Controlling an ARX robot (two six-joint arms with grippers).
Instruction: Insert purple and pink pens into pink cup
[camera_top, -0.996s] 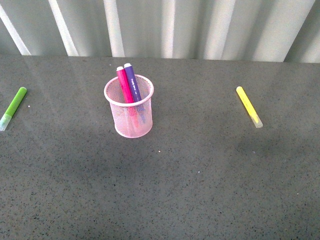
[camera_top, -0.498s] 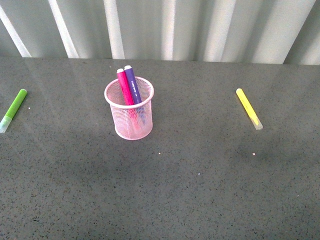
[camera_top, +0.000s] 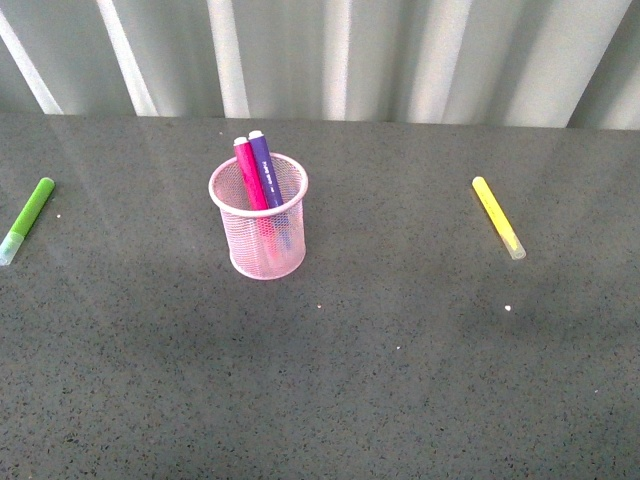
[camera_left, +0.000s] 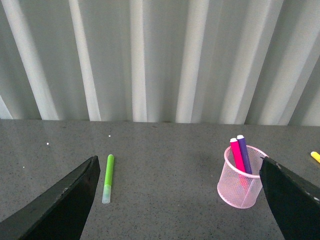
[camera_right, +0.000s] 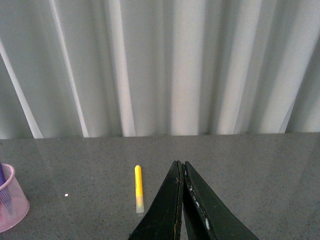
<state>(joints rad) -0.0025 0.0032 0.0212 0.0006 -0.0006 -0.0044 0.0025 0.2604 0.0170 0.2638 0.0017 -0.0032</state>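
Both pens already stand in the cup (camera_top: 259, 215) in the front view: the pink pen (camera_top: 249, 171) and purple pen (camera_top: 265, 167) lean side by side, touching, their upper ends above the rim and tilted toward the back left. Neither arm shows here. A green marker (camera_top: 28, 217) lies flat far to the left, a yellow marker (camera_top: 498, 215) flat to the right, both well apart from the cup.

From the left wrist view, the left gripper (camera_left: 186, 200) has its jaws wide apart and empty. The cup (camera_left: 240, 177) sits ahead near one finger, the pens upright inside; the green marker (camera_left: 107, 178) lies near the other finger, pointing away from the camera.

From the right wrist view, the right gripper (camera_right: 181, 200) has its jaws pressed together on nothing. The yellow marker (camera_right: 138, 188) lies just beside the tips, long axis running away; the cup (camera_right: 11, 205) is cut by the frame edge.

By my reading nothing remains to grasp; the left arm is nearer the cup.
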